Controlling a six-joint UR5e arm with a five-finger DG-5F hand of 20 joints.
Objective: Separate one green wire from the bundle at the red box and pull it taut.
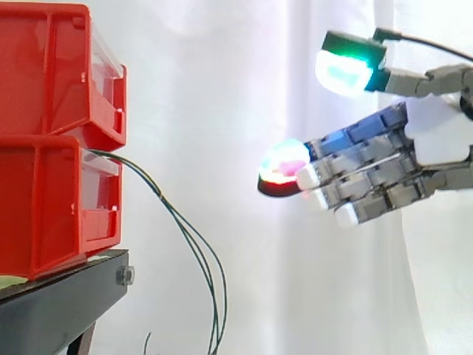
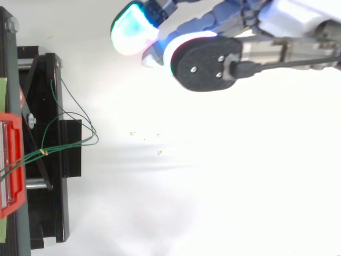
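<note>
- The white curtain (image 1: 244, 89) fills the background of the side view.
- Two red bins are stacked at the left: the upper red bin (image 1: 52, 74) sits on the lower red bin (image 1: 52, 211), each with a clear front panel facing the hand.
- The black stand (image 1: 63, 307) carries the bins. From above it appears as a dark frame along the left edge.
- The hand (image 1: 436, 137) comes in from the right at about the height of the seam between the bins. Its fingers are stretched out towards the bins and the thumb is raised well above them, so it is spread apart and holds nothing.
- One of its fingertips (image 1: 284, 166) glows red and cyan, and the thumb's pad glows green and white (both are the hand's own).
- The green wires (image 1: 209, 266) come out at the front of the bins, where the upper meets the lower. They droop in a slack bundle down past the stand's edge, well apart from the hand.
- From above, the wires loop loosely over the stand.
- A few small pale specks (image 2: 159, 152) lie on the white surface between the stand and the hand.
</note>
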